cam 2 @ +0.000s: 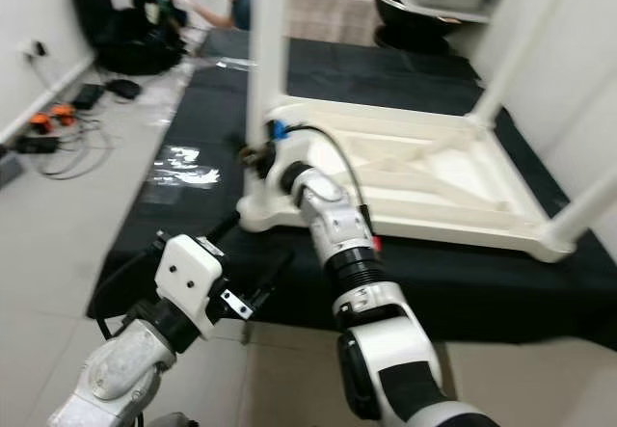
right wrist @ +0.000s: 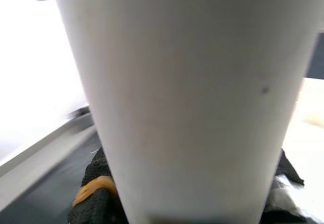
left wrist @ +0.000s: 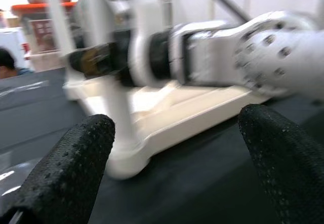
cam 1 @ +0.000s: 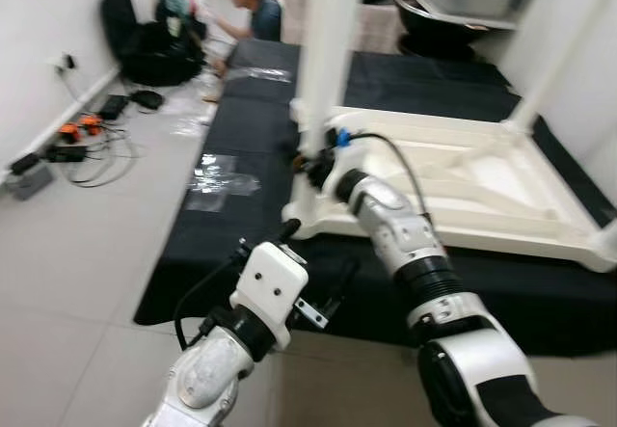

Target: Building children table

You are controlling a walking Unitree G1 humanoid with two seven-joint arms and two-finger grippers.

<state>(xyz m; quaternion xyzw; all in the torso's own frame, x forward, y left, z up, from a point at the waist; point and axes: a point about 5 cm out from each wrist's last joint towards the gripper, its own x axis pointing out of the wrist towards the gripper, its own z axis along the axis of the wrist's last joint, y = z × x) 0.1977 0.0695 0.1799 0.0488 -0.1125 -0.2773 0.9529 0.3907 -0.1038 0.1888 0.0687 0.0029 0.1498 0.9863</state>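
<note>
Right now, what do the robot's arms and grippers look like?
Both arms are glossy silver-white with black ribbed joints. The left arm ends in a boxy white wrist block with a black cable looping beside it. The left gripper has two rounded, black, pebble-textured fingers. A black cable arcs over the right arm.

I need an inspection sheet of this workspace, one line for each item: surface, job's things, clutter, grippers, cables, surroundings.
Surface: black cloth over a raised table on a pale tiled floor.
Job's things: white table top lies upside down on the cloth; near table leg stands upright at its corner.
Clutter: clear plastic wrap on the cloth; black bag by the wall.
Grippers: right gripper at the base of the near table leg, which looks clasped in the right wrist view; left gripper open, hovering low beside the cloth edge.
Cables: loose cables near the wall.
Surroundings: person sitting at the far end.
</note>
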